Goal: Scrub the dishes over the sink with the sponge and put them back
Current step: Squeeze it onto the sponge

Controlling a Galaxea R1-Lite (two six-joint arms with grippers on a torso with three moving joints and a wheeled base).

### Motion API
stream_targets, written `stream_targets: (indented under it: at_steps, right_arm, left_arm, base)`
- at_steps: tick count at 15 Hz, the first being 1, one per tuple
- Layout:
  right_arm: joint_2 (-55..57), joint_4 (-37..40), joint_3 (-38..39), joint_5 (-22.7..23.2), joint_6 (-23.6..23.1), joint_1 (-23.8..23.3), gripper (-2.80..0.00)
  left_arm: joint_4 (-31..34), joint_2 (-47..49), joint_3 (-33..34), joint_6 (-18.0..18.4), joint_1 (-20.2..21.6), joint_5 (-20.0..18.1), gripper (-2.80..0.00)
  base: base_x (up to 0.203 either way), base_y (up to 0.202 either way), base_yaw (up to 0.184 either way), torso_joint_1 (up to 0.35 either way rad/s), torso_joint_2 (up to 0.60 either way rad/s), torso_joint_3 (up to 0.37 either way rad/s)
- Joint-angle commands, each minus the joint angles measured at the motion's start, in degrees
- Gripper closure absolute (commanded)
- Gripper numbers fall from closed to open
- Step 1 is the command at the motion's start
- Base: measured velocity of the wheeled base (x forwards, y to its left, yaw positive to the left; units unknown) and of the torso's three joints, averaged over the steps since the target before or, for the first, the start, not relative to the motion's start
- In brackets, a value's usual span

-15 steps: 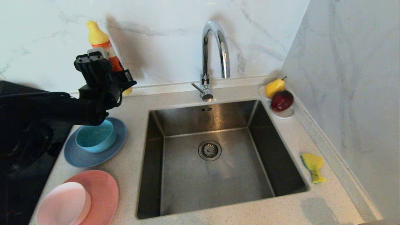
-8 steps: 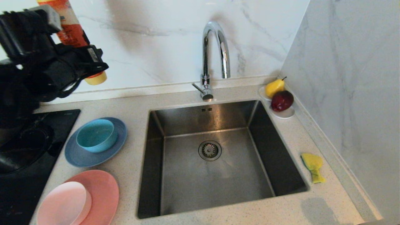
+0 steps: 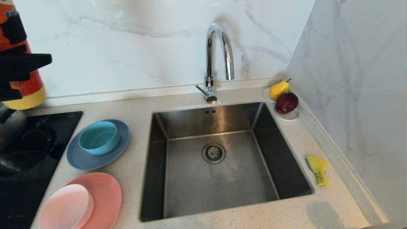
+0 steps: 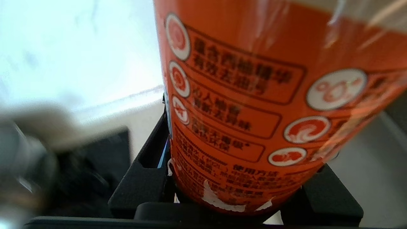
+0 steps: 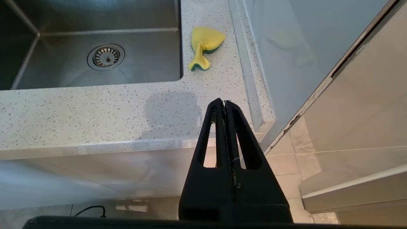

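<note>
My left gripper (image 3: pixel 22 65) is at the far upper left, above the cooktop, shut on an orange detergent bottle (image 3: pixel 24 84) with a yellow end. The bottle (image 4: pixel 254 95) fills the left wrist view, and the left gripper (image 4: pixel 237 190) clamps it from both sides. A teal bowl (image 3: pixel 99 137) sits on a grey-blue plate (image 3: pixel 79 159), and a pale pink bowl (image 3: pixel 65 206) on a salmon-pink plate (image 3: pixel 106 194), all left of the steel sink (image 3: pixel 222 184). The yellow sponge (image 3: pixel 318 168) (image 5: pixel 203 44) lies right of the sink. My right gripper (image 5: pixel 224 103) hangs shut and empty before the counter's front edge.
A chrome tap (image 3: pixel 217 54) rises behind the sink, with a drain strainer (image 3: pixel 213 153) in the basin. A white saucer (image 3: pixel 289 116) with a pear and an apple stands at the back right corner. A black cooktop (image 3: pixel 31 152) and a steel pot (image 3: pixel 9 124) are at the far left. A wall closes the right side.
My left arm has risen and swung left with the orange bottle, from above the teal bowl to the upper left edge. The right arm has not moved.
</note>
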Motion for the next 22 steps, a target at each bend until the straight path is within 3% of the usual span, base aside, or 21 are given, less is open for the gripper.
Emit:
stream_targets:
  at_steps: [1,7,12,15,17,22]
  right_arm:
    - [0.0,0.0,0.0,0.0,0.0,0.0,0.0]
    - [0.0,0.0,0.0,0.0,0.0,0.0,0.0]
    - [0.0,0.0,0.0,0.0,0.0,0.0,0.0]
    - [0.0,0.0,0.0,0.0,0.0,0.0,0.0]
    - [0.0,0.0,0.0,0.0,0.0,0.0,0.0]
    - [0.0,0.0,0.0,0.0,0.0,0.0,0.0]
  left_arm:
    - [0.6,-2.8,-0.7,4.3,-2.7,-2.8,0.0]
    - [0.3,5.2,-3.1,8.1,-12.5,-3.5,0.0]
    - [-0.3,12.0,-4.4,19.1,-17.5,-3.1,0.0]
    - [-0.4,16.0,-7.9,20.6,-19.7,0.5,0.0]
    - [-0.1,20.0,-15.2,20.7,-20.5,1.3,0.0]
    - [-0.5,30.5,-27.0,23.6,-30.8,11.6,0.0]
  base:
    - [0.0,0.0,0.0,0.0,0.0,0.0]
    - [0.0,0.0,0.0,0.0,0.0,0.0]
    - [0.0,0.0,0.0,0.0,0.0,0.0]
    - [0.0,0.0,0.0,0.0,0.0,0.0]
    - [0.0,0.0,0.0,0.0,0.0,0.0]
    - [0.0,0.0,0.0,0.0,0.0,0.0]
